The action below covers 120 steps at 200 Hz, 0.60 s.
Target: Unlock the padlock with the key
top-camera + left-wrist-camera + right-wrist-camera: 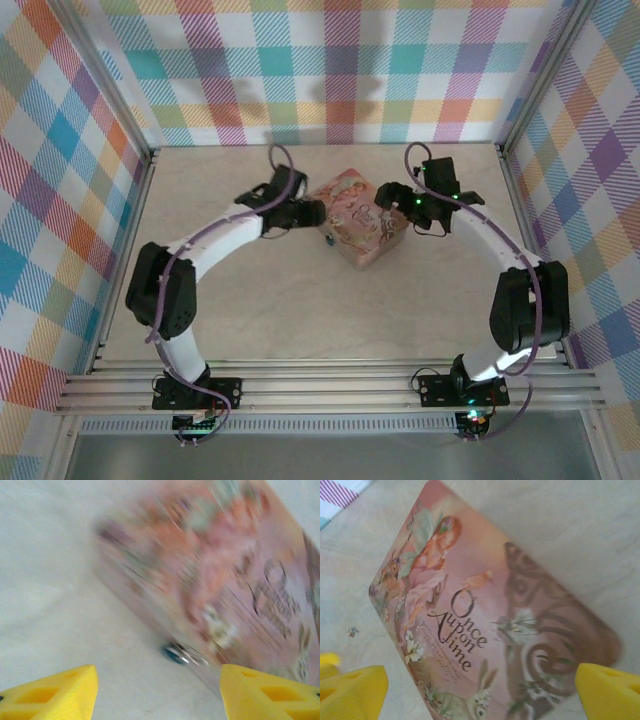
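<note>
The tiny teal-blue padlock (175, 654) hangs on the side of the pink picture tin (357, 225), with a blurred silvery bit of metal beside it. I cannot make out the key as a separate thing. In the top view the padlock (328, 238) is a small dark dot midway along the tin's front-left side. My left gripper (159, 695) hovers just short of the padlock, its yellow fingertips (50, 695) part open, with nothing between them. My right gripper (480, 695) hangs open above the tin's lid (485, 625).
The tin stands mid-table, turned cornerwise between the two arms. Checkered walls (330, 70) close in the back and both sides. Bare table (300, 320) lies between the tin and the arm bases. A small dark speck (353, 631) lies on the table by the tin.
</note>
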{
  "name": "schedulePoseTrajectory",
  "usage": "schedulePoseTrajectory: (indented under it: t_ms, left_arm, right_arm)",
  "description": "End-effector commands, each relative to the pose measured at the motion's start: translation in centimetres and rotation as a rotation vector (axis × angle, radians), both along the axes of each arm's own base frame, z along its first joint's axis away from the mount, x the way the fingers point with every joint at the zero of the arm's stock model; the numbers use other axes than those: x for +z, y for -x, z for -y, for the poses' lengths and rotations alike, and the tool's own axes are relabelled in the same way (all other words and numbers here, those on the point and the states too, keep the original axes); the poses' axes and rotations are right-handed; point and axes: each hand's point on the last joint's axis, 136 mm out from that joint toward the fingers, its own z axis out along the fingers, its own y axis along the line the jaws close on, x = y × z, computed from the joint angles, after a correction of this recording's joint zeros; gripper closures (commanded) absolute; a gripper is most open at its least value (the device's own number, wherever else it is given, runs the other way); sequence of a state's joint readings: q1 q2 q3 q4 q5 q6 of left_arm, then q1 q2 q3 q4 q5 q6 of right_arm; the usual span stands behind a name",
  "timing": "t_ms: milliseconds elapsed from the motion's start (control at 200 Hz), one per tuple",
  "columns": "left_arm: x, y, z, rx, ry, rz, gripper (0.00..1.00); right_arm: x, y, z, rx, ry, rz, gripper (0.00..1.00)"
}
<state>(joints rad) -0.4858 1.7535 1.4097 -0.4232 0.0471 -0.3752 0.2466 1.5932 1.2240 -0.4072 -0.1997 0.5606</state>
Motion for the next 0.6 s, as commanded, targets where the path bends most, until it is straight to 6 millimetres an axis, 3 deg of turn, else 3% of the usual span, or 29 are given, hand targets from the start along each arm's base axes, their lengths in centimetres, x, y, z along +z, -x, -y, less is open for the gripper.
schedulePoseTrajectory:
  t_ms: [0, 125, 360, 500, 595]
  left_arm:
    - [1.1, -0.8, -4.2, -0.001, -0.008, -0.036, 0.33]
    - [0.6, -2.8, -5.2, -0.037, 0.035, -0.071, 0.33]
    - [0.6, -7.8, -0.5, -0.167, 0.171, -0.094, 0.33]
    - [-0.8, -9.9, 2.1, -0.225, 0.213, -0.123, 0.33]
    - [-2.4, -10.1, 3.6, -0.258, 0.222, -0.159, 0.33]
  right_arm:
    - [-1.6, 2.0, -0.8, -0.024, 0.004, -0.130, 0.04]
    - [-2.2, 3.8, -0.5, -0.062, 0.029, -0.167, 0.04]
    - [-3.1, 8.2, 2.8, -0.190, 0.080, -0.190, 0.04]
    - [-3.7, 8.6, 2.3, -0.189, 0.042, -0.206, 0.04]
    - [-4.1, 7.8, 1.0, -0.146, 0.009, -0.233, 0.03]
